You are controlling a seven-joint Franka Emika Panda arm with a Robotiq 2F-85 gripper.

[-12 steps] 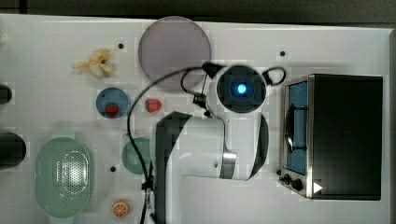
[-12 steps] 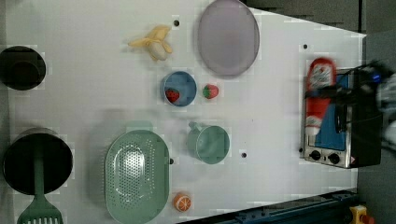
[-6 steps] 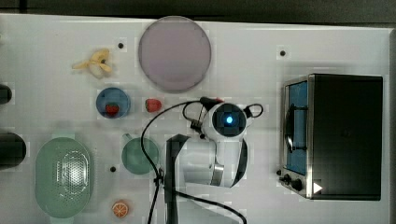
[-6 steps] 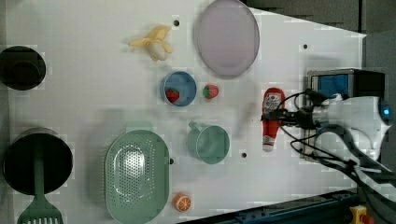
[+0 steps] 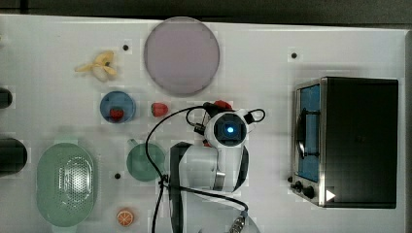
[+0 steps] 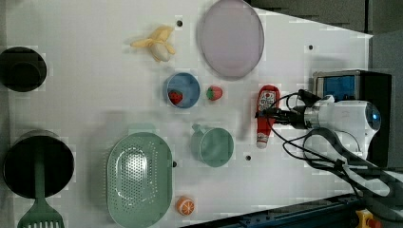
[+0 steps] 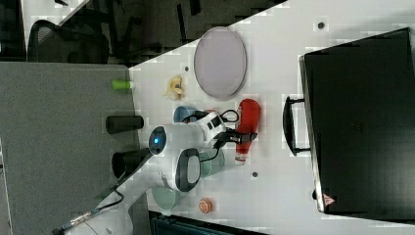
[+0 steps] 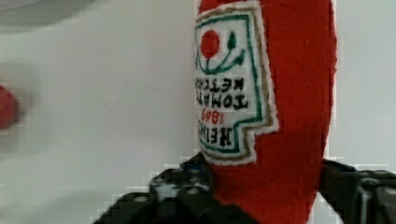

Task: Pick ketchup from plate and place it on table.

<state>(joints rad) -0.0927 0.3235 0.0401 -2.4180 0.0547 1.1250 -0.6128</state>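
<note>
The gripper (image 6: 274, 114) has its fingers on either side of the ketchup (image 6: 264, 115), one finger (image 8: 180, 189) against the label side and the other across the red body, so it reads as clamped on the bottle, though whether the hold has begun to slacken cannot be told. The bottle is held flat a little above the table (image 6: 85, 85), off the plate (image 6: 231, 38) and near that plate's rim, with its white cap pointing away from the plate. Since the bottle is not down on the surface yet, the step in hand is likely to lower it, then release: spread the fingers evenly so neither one drags the soft body sideways, then lift straight up before swinging away. Keep the retreat clear of the strawberry (image 6: 215, 92), which sits beside the plate's rim near the bottle's base, and of the green cup (image 6: 213, 146), farther from the plate than the cap.
</note>
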